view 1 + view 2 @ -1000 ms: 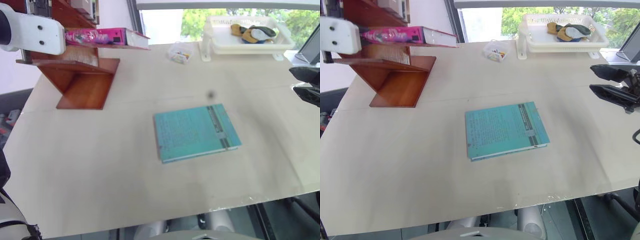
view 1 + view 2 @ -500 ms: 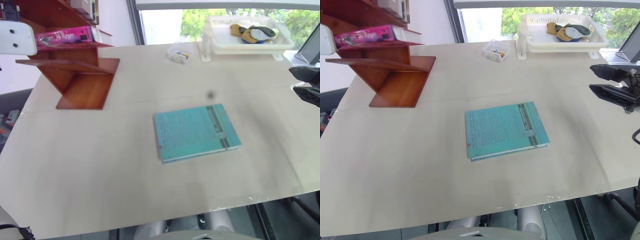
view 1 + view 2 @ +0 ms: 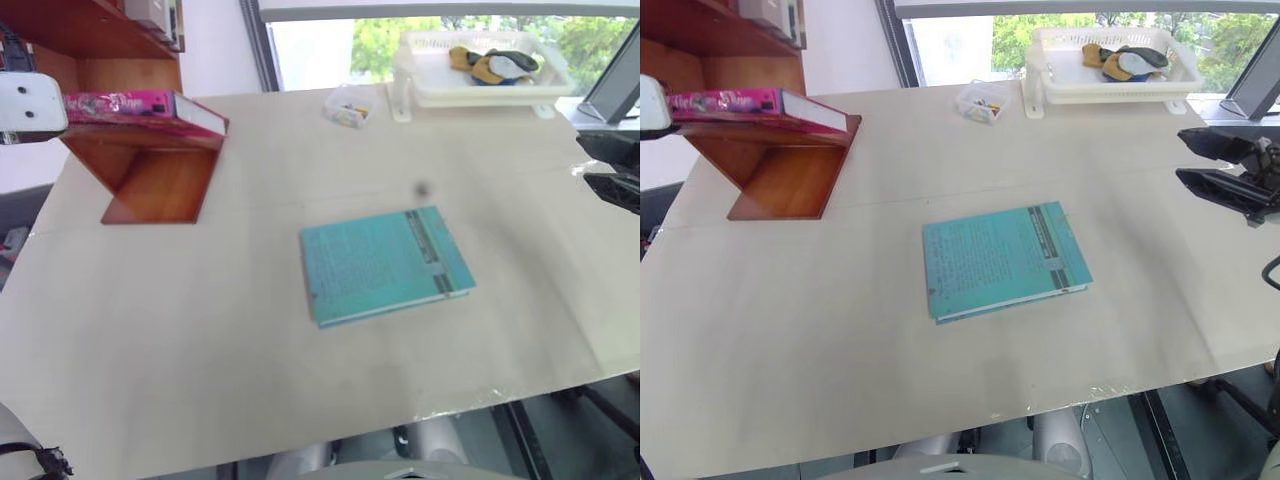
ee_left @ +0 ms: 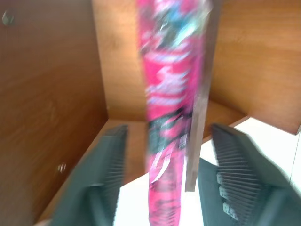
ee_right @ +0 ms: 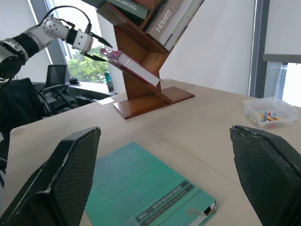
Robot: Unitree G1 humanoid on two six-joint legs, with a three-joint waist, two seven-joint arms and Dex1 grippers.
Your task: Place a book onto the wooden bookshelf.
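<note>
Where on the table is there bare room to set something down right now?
Widest bare patch: the table's near side, in front of the teal book. Also free: between that book and the wooden bookshelf, and the strip behind it up to the small clear box. Crowded: the far edge around the white tray.

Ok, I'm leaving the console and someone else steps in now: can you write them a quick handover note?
Left gripper: open, its fingers either side of the pink book's end, apparently not clamping it.
Right gripper: open, holding nothing, above the table to the right of the teal book.
The pink book lies flat on a lower board of the wooden bookshelf, one end overhanging the board's edge.
Done: book appears placed and let go.
Left: draw the left arm back clear of the shelf and check the book stays put.
</note>
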